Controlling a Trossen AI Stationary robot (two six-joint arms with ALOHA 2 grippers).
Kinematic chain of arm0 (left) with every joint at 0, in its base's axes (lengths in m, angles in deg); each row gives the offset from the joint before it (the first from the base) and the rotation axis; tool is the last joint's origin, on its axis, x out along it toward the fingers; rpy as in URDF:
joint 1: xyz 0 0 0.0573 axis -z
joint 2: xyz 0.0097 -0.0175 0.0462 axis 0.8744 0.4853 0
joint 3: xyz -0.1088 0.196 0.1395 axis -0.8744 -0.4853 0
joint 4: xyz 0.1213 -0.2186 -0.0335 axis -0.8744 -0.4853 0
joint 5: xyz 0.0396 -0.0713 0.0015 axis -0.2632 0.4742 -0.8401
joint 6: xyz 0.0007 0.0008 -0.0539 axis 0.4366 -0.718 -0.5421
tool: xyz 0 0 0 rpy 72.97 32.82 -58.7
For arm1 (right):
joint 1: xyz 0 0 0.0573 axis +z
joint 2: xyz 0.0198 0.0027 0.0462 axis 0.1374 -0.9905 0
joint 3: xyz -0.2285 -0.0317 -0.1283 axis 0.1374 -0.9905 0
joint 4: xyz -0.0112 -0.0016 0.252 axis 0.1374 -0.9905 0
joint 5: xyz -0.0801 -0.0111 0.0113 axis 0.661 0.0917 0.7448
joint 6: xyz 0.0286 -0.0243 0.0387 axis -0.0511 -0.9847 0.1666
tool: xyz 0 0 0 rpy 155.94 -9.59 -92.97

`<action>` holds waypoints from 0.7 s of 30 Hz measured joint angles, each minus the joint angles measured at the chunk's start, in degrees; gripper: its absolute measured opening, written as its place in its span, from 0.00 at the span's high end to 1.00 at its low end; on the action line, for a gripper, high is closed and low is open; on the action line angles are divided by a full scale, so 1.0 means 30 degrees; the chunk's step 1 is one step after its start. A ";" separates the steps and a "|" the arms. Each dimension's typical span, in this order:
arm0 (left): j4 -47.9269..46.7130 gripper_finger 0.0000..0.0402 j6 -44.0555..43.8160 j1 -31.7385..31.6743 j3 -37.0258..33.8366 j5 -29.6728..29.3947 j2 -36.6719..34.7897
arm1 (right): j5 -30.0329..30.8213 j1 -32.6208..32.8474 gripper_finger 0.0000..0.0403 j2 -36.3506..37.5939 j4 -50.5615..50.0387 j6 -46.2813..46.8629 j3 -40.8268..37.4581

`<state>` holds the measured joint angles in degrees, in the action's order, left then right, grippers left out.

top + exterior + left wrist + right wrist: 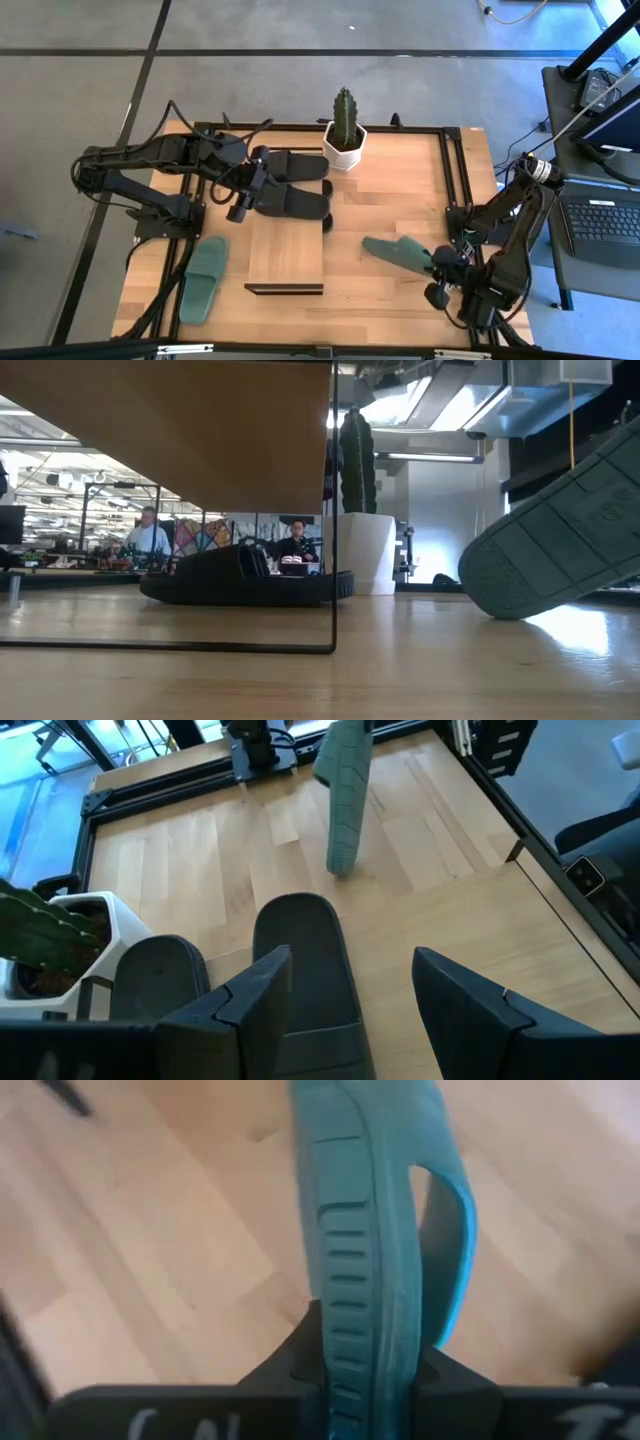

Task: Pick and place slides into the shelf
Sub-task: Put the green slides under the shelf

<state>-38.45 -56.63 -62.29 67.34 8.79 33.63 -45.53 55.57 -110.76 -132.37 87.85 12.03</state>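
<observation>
Two black slides [292, 201] [297, 164] lie side by side on the far end of the shelf [286, 255], a light plank on a thin black frame. My left gripper [243, 200] [350, 1010] is open over the nearer black slide [300, 950], one finger on each side of it; no touch shows. One green slide [205, 278] lies flat to the left of the shelf. My right gripper [437, 268] [365, 1370], to the right of the shelf, is shut on the other green slide [398, 252] [560, 530]. My right gripper pinches the green slide's sole [350, 1330] between its two fingers, near one end and across its thickness. The slide stands on its edge in the hold, with the strap [455, 1230] to one side. It slants down away from the fingers toward the shelf. I cannot tell whether its low end [490, 595] touches the table.
A cactus in a white pot [345, 140] stands at the far edge, right beside the black slides. A black metal frame [455, 180] borders the tabletop. Bare wood lies between the shelf and the right arm. People sit in the room behind [148, 535].
</observation>
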 joint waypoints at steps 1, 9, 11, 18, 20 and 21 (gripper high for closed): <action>-0.0006 0.50 0.0001 0.0001 0.0000 -0.0003 0.0000 | -0.0015 -0.0100 0.89 -0.0029 -0.0390 0.0064 0.0017; 0.0081 0.50 0.0007 0.0000 0.0000 -0.0004 0.0007 | 0.0159 -0.1925 0.89 -0.1053 -0.5205 -0.0053 -0.0044; 0.0080 0.50 0.0007 0.0007 0.0000 -0.0003 0.0007 | -0.0492 -0.2443 0.89 -0.1176 -0.6042 -0.0447 -0.0107; 0.0068 0.50 0.0184 -0.0007 0.0000 -0.0091 0.0015 | 0.0983 -0.4523 0.89 -0.1277 -0.5813 -0.2375 -0.0492; 0.0067 0.50 0.0337 -0.0015 0.0000 -0.0098 0.0015 | 0.1400 -0.5329 0.89 -0.1263 -0.5796 -0.2512 -0.0760; 0.0074 0.50 0.0379 -0.0015 0.0000 -0.0098 0.0015 | 0.1454 -0.5698 0.89 -0.1269 -0.5731 -0.2620 -0.0987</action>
<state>-38.23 -55.49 -62.34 67.34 8.50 33.68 -41.16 38.47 -114.57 -149.56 79.98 9.07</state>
